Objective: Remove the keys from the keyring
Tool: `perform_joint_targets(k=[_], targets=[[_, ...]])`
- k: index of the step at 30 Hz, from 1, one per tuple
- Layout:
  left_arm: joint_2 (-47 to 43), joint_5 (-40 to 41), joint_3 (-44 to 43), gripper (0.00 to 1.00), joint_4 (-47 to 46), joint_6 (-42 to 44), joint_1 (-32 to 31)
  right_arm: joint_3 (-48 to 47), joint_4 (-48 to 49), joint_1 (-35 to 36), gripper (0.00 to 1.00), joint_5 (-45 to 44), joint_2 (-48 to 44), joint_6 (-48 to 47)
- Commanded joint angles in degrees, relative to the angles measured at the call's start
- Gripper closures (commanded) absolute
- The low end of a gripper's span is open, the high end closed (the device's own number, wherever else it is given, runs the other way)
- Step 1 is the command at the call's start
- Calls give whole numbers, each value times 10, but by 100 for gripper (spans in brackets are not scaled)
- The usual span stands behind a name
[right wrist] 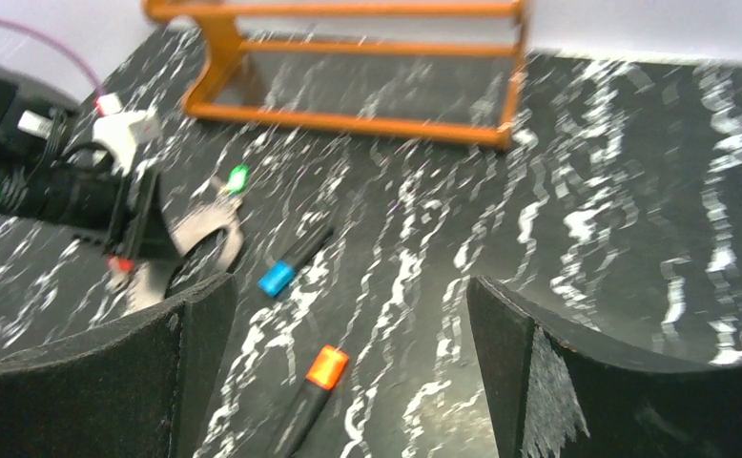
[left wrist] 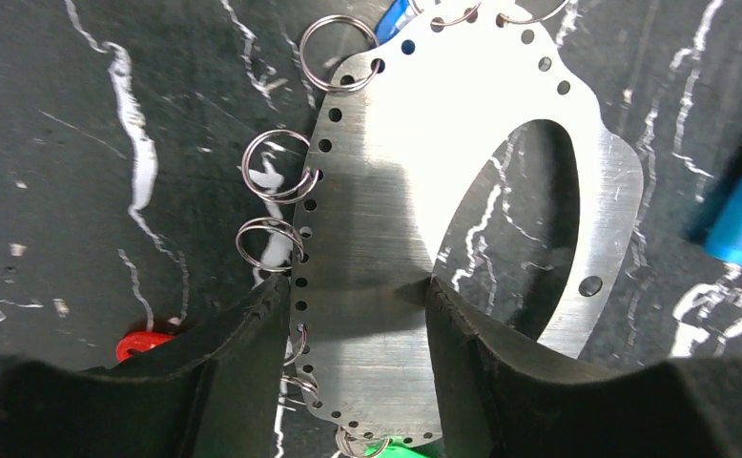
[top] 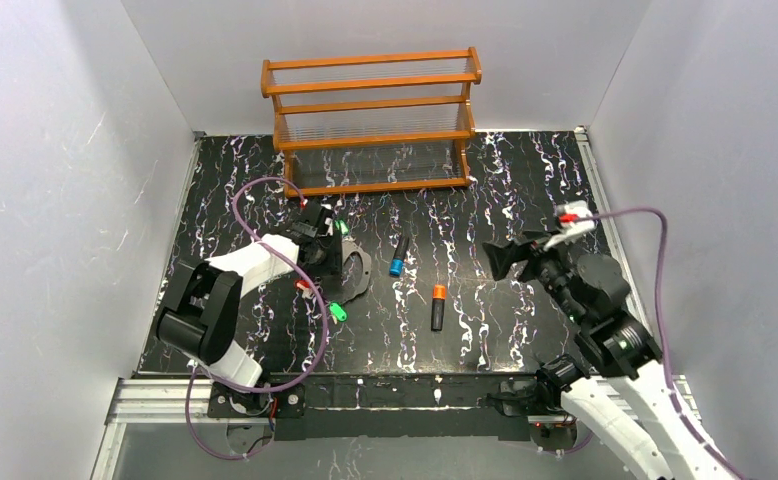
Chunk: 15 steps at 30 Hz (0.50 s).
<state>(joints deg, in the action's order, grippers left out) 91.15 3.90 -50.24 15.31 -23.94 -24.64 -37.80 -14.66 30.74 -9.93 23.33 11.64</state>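
Left jaws pinching keyring [left wrist: 377,239] band, right jaws wide, empty

1. You'll see the table [top: 525,330] is black, veined with white marbling.
2. Your keyring [left wrist: 386,239] is pale silver-grey, dotted with small dark holes.
3. The blue-capped marker [top: 398,258] and orange-capped marker [top: 437,310] have black bodies.
4. The rack [top: 370,100] is orange.

Bright, even overhead light fills the top view. In the left wrist view, glare whitens the keyring [left wrist: 396,181], its lower part in shadow. The right wrist view is motion-blurred throughout.
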Motion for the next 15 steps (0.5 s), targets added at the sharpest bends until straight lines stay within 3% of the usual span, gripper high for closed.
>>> perform_joint_targets(k=[1,6,15], targets=[[-17,-104,36,75,-8,-38,1,-40,-4,-3,1,140,102,74],[-31,-162,71,76,-73,-79,7,2,88,-2,3,229,195,157],[-41,-208,104,77,-139,-109,8,76,322,26,7,271,382,326]])
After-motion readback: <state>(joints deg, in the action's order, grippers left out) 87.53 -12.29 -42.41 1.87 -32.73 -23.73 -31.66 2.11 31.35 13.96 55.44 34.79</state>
